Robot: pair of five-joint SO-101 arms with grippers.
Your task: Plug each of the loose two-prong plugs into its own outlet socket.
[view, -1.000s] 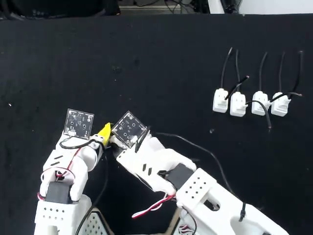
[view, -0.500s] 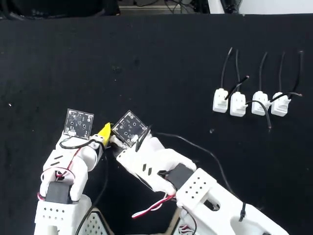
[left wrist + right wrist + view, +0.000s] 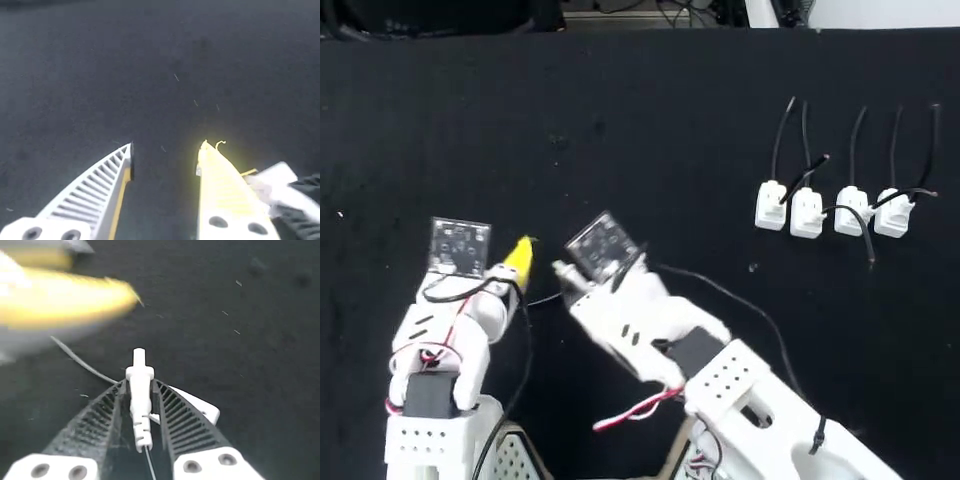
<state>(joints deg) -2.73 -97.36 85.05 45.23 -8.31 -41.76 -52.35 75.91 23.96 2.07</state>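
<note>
My right gripper is shut on a small white two-prong plug, whose tip sticks out past the black fingers. In the high view this gripper sits low at the centre-left of the black table. My left gripper is open, one white finger and one yellow finger, with bare mat between them. Its yellow finger lies just left of the right gripper, a small gap between them. Several white outlet sockets stand in a row at the far right, well away from both grippers.
Black cords run up and across from the sockets. A thin black cable trails over the mat beside the right arm. The black table stretches open between the arms and the sockets.
The left arm has swung left and slightly away, opening a gap to the right gripper. The right gripper has shifted a little farther up the table, still holding the plug.
</note>
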